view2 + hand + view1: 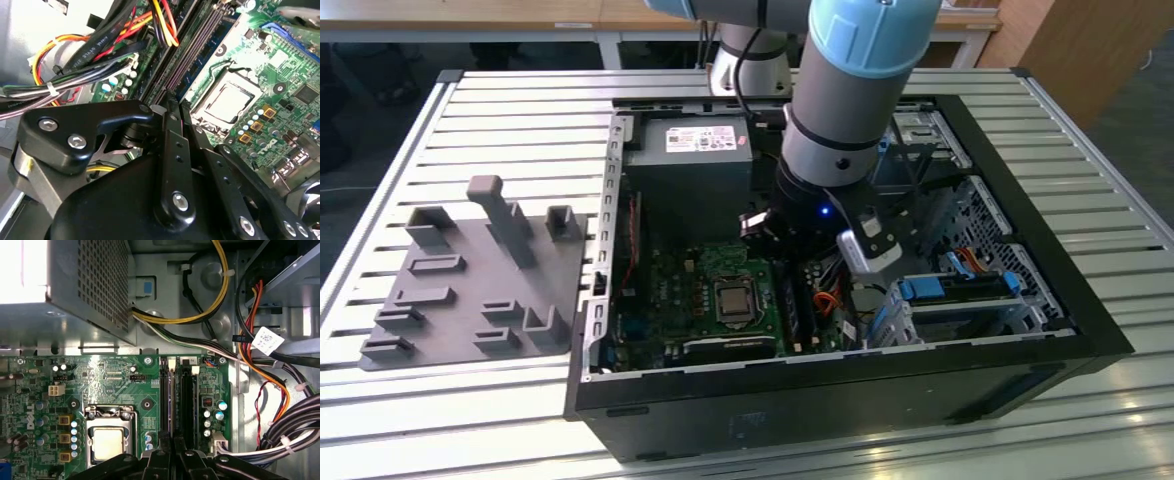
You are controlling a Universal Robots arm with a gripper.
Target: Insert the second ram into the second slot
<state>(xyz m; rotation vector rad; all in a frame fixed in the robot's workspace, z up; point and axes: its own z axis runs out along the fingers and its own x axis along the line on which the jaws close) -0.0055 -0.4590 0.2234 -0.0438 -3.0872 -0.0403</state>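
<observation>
Tool (172, 446) narrow, tips nearly together, directly over memory slots (803, 305); in exterior view slots run top-to-bottom, just below frame centre.

One arm (854, 90) reaches into one open case (854, 405) on one slatted table (520, 110). One grey tray (467, 285) lies beside the case, with one tall post (504, 225) on it. Inside the case are one power supply (687, 150), one motherboard (110, 380) and one CPU socket (107, 440). Three gold-topped square parts (65, 438) stand in a row beside the socket. Two white latches (172, 363) sit at the slot ends. One white tag (267, 341) hangs on the cables. One gripper (172, 449) is over the slots.
</observation>
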